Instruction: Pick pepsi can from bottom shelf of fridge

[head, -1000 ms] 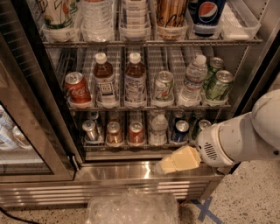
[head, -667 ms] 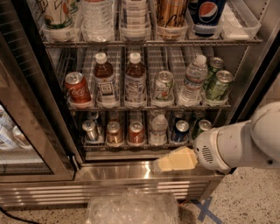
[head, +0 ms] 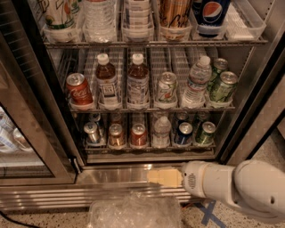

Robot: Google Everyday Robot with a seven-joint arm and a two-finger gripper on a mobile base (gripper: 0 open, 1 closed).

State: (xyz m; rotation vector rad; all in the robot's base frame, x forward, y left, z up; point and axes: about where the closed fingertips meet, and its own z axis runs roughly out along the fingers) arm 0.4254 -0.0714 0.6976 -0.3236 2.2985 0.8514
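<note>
- Pepsi can (head: pixel 183 134): upright on bottom shelf (head: pixel 147 150) of fridge (head: pixel 107 176), btwn water bottle (head: pixel 161 132) and green can (head: pixel 205 133).
- Gripper (head: pixel 164 177): below shelf, in front of fridge base, apart from can.
- Gripper opening: cannot tell.

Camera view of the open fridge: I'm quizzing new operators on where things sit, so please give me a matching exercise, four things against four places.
Things:
1 pepsi can
2 red cola can
3 large Pepsi container
4 tool

Places:
A top shelf, right side
B outside the fridge, low by its steel sill
C bottom shelf, just left of a green can
D middle shelf, far left

Pairs: 1-C; 2-D; 3-A; 4-B.
</note>
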